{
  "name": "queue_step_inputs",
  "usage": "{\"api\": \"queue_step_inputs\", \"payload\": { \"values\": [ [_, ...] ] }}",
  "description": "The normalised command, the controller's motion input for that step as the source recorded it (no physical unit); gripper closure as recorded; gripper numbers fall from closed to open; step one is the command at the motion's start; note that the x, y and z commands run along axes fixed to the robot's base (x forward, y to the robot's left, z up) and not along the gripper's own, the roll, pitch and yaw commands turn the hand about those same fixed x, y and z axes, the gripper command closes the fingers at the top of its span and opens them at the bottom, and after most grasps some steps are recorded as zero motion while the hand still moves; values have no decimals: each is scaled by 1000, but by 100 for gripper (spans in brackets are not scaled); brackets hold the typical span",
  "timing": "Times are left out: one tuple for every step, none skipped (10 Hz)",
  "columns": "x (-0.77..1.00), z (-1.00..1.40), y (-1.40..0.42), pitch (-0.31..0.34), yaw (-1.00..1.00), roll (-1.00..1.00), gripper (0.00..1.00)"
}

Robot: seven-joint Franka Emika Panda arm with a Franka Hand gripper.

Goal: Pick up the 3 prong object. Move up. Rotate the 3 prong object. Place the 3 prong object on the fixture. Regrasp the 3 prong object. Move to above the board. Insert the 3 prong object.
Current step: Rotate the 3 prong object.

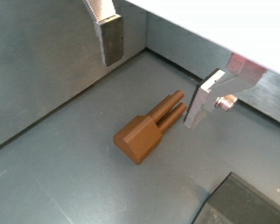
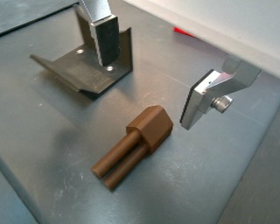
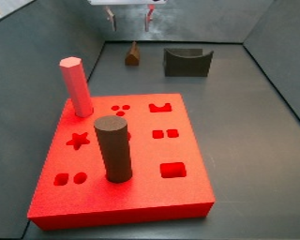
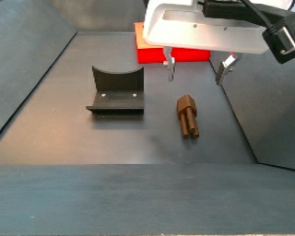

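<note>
You're sitting right at the pick-up step here: the gripper point(image 4: 195, 70) is hovering above the 3 prong object point(image 4: 187, 115), jaws spread wide and holding nothing. In the side view the brown piece is lying flat on the grey floor at centre right of the frame, just right of the fixture point(image 4: 115, 90), not touching it. The board point(image 3: 117, 157) is filling the lower half of the other side view, with a pink hexagonal peg point(image 3: 76, 86) and a dark cylinder point(image 3: 112, 148) standing in it. Next I'd say you're dropping straight down so the fingers point(image 2: 205, 97) straddle the body, then closing.
</note>
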Motion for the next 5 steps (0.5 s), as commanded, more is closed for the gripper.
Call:
{"api": "queue_step_inputs", "payload": {
  "values": [
    [32,-44,4,-38,248,25,0],
    [0,-1000,0,0,0,0,0],
    [6,-1000,2,-9,-55,4,0],
    [14,-1000,11,-21,-54,19,0],
    [17,-1000,15,-21,-49,25,0]
  ]
}}
